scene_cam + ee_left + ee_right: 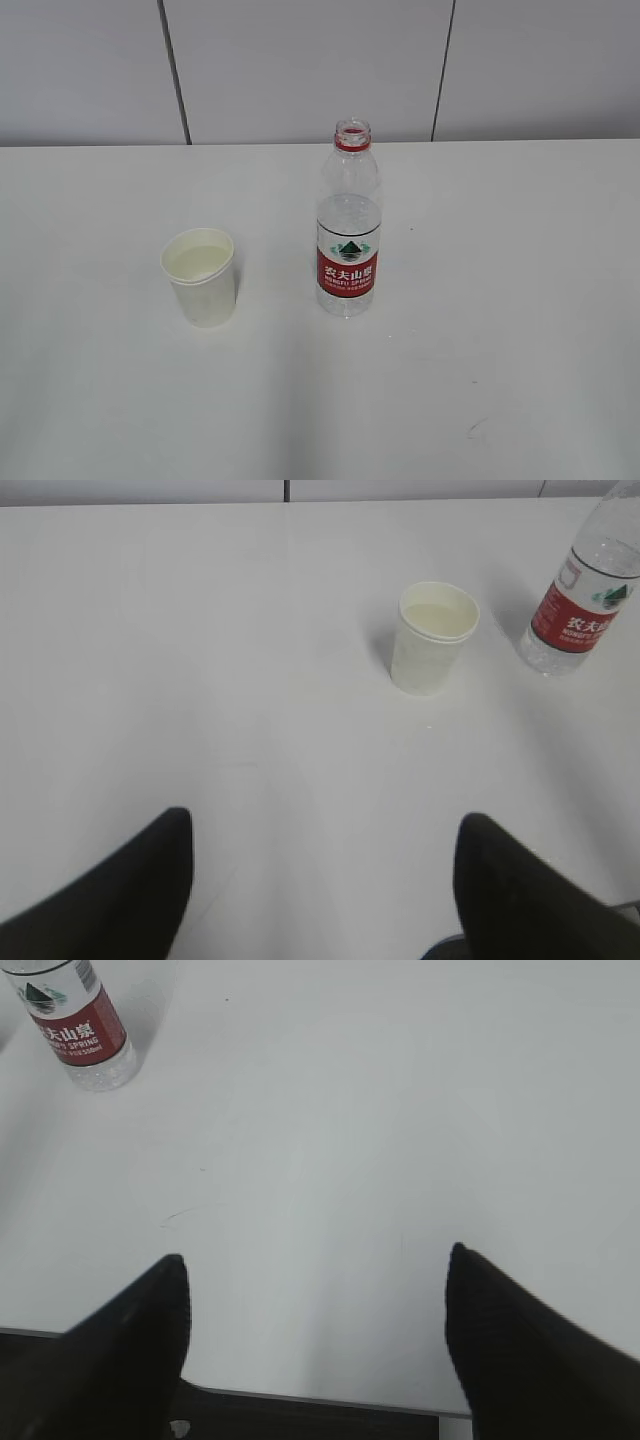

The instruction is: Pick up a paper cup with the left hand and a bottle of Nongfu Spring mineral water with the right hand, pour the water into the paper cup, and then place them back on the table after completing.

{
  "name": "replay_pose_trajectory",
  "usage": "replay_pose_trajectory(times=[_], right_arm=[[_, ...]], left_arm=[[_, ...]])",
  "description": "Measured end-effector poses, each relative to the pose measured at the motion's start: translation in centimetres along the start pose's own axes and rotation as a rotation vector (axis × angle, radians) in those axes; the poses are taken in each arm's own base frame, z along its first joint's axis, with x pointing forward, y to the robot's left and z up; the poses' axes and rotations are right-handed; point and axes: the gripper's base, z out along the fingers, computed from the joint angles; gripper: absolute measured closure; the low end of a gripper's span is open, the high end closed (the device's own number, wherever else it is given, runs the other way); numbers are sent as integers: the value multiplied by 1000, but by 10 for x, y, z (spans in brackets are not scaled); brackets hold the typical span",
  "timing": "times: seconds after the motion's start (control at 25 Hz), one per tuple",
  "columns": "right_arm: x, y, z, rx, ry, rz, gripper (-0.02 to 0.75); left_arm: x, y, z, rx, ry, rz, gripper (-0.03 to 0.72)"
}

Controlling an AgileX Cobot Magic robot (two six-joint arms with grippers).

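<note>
White paper cup (201, 277), clear bottle (349, 225) with red-and-white label and red neck ring, white table (520, 350), black gripper fingers (120, 895).

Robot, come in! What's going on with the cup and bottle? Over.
Both jaws open, empty. Paper cup holds water, upright beside uncapped bottle. Nothing in the way.

A: What can be read here?

B: Only the red label (348, 273) on the bottle (349, 220). It carries large white Chinese characters, 农夫山泉, with "NONGFU SPRING" in small white Latin letters below (clearest in the right wrist view).

A: Anything beneath that?

B: One more line of tiny print, too small to make out. A green mountain logo (350, 248) sits above the red band.
</note>
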Motion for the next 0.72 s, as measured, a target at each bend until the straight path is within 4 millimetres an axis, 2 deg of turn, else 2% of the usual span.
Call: replay_pose_trajectory(times=[0.72], right_arm=[[0,0,0,0,0,0,150]], left_arm=[[0,0,0,0,0,0,189]])
